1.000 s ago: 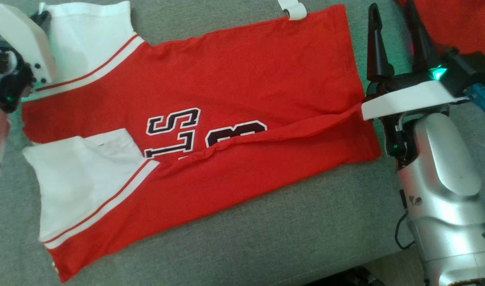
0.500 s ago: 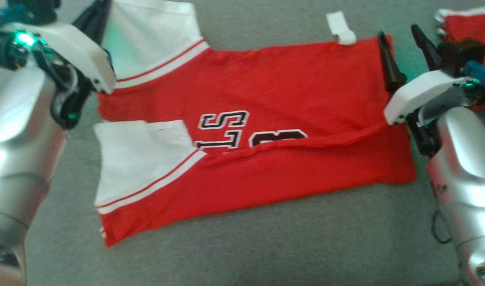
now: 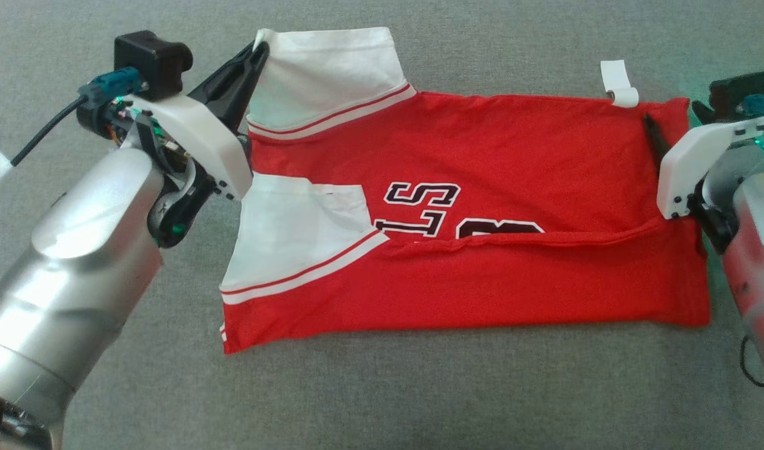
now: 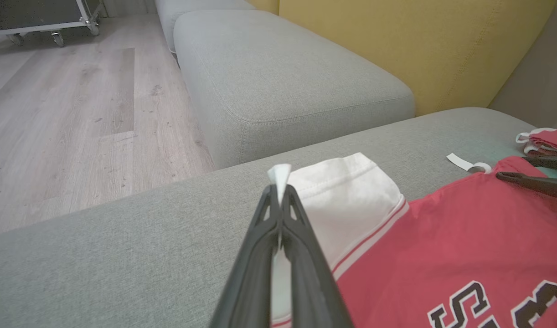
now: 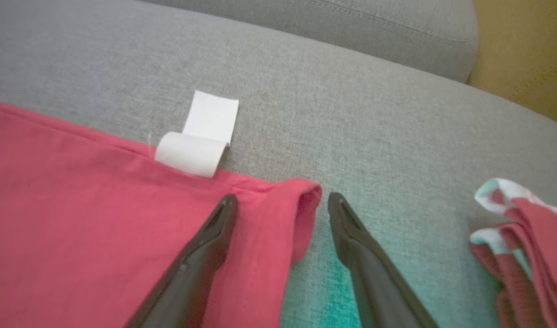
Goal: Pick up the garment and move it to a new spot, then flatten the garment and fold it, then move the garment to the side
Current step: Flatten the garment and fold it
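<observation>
Quick status: the garment point(image 3: 482, 144) lies flat across the middle of the sofa cushion point(image 3: 382, 387). Its near long side looks already folded up over the lettering. My left gripper point(image 4: 281, 184) is pinched tight on the far corner of the white sleeve point(image 3: 326, 69). My right gripper point(image 5: 283, 197) is spread wide, straddling the far hem corner and gripping nothing. Left to do, I'd say: the far-side fold, more folding, then moving it aside.

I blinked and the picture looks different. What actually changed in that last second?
The camera shifted and both arms moved. The right tool tipped down toward the red jersey's hem corner, jaws open astride it. The left tool stayed clamped on the white sleeve's corner; the jersey lay folded as before.
</observation>
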Robot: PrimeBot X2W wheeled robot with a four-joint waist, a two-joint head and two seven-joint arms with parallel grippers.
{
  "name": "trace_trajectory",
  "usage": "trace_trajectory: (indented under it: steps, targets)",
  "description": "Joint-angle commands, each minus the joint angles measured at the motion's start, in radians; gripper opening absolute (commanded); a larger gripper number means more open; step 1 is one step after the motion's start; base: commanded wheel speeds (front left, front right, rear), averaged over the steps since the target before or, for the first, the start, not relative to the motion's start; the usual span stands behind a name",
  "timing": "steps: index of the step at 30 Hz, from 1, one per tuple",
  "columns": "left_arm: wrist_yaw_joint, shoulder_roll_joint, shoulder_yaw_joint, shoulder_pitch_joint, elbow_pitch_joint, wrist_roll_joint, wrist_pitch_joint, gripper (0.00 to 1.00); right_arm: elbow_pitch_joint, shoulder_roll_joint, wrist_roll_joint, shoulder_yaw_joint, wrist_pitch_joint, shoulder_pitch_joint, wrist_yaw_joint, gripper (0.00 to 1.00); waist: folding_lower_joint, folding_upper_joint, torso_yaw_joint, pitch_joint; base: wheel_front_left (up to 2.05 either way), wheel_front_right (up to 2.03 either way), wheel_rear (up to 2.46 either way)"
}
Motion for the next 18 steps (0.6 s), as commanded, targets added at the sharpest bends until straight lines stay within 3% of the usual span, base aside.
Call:
trace_trajectory:
  steps: [1, 5, 6, 7, 8, 14, 18]
  targets:
    - [0.002, 0.032, 0.033, -0.035, -0.025, -0.012, -0.011, 0.0, -0.009, -0.014, -0.005, 0.023, 0.007, -0.02, 0.003, 1.0, 0.0001, 0.0, 0.001, 0.001, 0.0, 0.0, 0.0]
    - [0.002, 0.042, 0.017, -0.043, -0.015, -0.019, -0.001, 0.0, 0.069, -0.014, -0.025, 0.049, 0.015, -0.051, 0.003, 1.0, 0.0001, 0.0, -0.003, 0.006, 0.0, 0.0, 0.0]
    - [0.002, 0.044, 0.016, -0.046, -0.014, -0.023, 0.001, 0.0, 0.082, -0.01, -0.023, 0.05, 0.013, -0.057, 0.003, 0.87, 0.0001, 0.0, -0.003, 0.007, 0.0, 0.0, 0.0]
    - [0.002, 0.046, 0.015, -0.049, -0.013, -0.026, 0.001, 0.0, 0.093, -0.008, -0.025, 0.056, 0.012, -0.063, 0.003, 0.39, 0.0001, 0.0, -0.004, 0.008, 0.0, 0.0, 0.0]
    - [0.002, 0.049, 0.014, -0.052, -0.011, -0.028, 0.0, 0.0, 0.102, -0.005, -0.026, 0.064, 0.01, -0.067, 0.003, 0.0, 0.0001, 0.0, -0.004, 0.009, 0.0, 0.0, 0.0]
    - [0.011, 0.06, 0.024, -0.073, 0.035, -0.025, -0.02, 0.0, 0.117, 0.009, 0.012, 0.074, -0.05, -0.118, 0.003, 0.0, 0.0001, 0.0, -0.016, 0.016, 0.0, 0.0, 0.0]
    - [0.045, 0.068, 0.038, -0.103, 0.097, -0.007, -0.05, 0.0, 0.115, 0.014, 0.038, 0.068, -0.103, -0.171, 0.003, 0.0, 0.0001, 0.0, -0.031, 0.031, 0.0, 0.0, 0.0]
